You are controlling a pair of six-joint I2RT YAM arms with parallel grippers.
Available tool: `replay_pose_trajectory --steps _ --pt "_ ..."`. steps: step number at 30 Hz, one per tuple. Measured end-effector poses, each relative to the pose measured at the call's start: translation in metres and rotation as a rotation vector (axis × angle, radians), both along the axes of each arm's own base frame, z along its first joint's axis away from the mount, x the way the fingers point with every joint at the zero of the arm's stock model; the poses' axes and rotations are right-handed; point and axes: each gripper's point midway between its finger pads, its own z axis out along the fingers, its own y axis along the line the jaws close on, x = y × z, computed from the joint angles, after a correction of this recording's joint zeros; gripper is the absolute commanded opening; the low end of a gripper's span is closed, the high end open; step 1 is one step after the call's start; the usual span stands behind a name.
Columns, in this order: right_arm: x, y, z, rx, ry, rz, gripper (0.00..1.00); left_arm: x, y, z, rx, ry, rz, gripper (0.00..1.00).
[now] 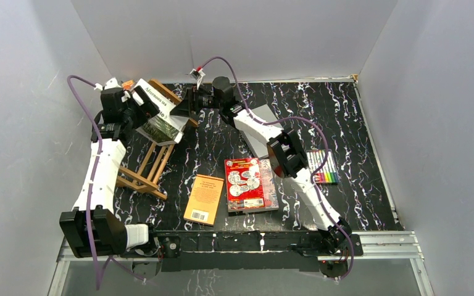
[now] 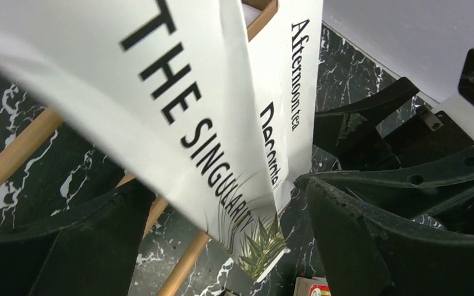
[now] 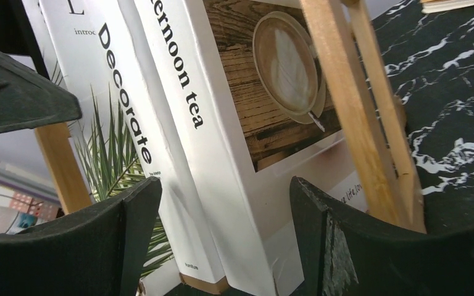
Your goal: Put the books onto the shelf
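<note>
Now, three books (image 1: 158, 111) stand at the shelf's (image 1: 151, 163) far end. The left pincer (image 2: 222, 203) is released, straddling the palm-leaf book (image 2: 210, 123); the right pincer (image 3: 222, 197) is released beside Afternoon tea (image 3: 222, 123). We judge this a steadying step; next, withdraw without tipping them, then fetch the orange book (image 1: 204, 198) right of the shelf. Finger contact is unclear; an arm part-hides a grey book (image 1: 257, 145).
</note>
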Motion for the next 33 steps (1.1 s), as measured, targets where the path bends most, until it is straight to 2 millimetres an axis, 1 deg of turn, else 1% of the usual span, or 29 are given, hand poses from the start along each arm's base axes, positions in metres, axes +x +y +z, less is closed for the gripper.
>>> replay_pose_trajectory --steps 4,8,12,15,19,24,27,33 --pt "-0.013 0.003 0.002 0.008 0.008 0.051 0.84 -0.012 0.003 -0.007 -0.007 0.029 0.030 0.91" --pt "-0.031 0.010 -0.001 0.013 0.008 0.107 0.84 -0.036 0.003 -0.014 -0.030 0.062 0.063 0.90" --pt "-0.046 0.013 0.000 0.020 0.019 0.159 0.84 -0.058 0.003 -0.014 -0.059 0.065 0.095 0.90" --pt "-0.056 0.015 -0.006 0.027 0.025 0.189 0.84 -0.068 0.002 -0.011 -0.072 0.062 0.108 0.90" --pt "-0.061 0.016 -0.014 0.020 0.036 0.195 0.84 -0.076 0.002 -0.012 -0.082 0.076 0.116 0.89" --pt "-0.066 0.016 -0.014 0.016 0.041 0.206 0.84 -0.083 -0.001 -0.017 -0.105 0.108 0.124 0.89" --pt "-0.075 0.018 -0.012 0.012 0.044 0.223 0.84 -0.091 0.001 -0.018 -0.114 0.124 0.152 0.89" --pt "-0.105 0.026 -0.011 0.008 0.056 0.303 0.84 -0.114 0.006 -0.017 -0.128 0.147 0.219 0.89"
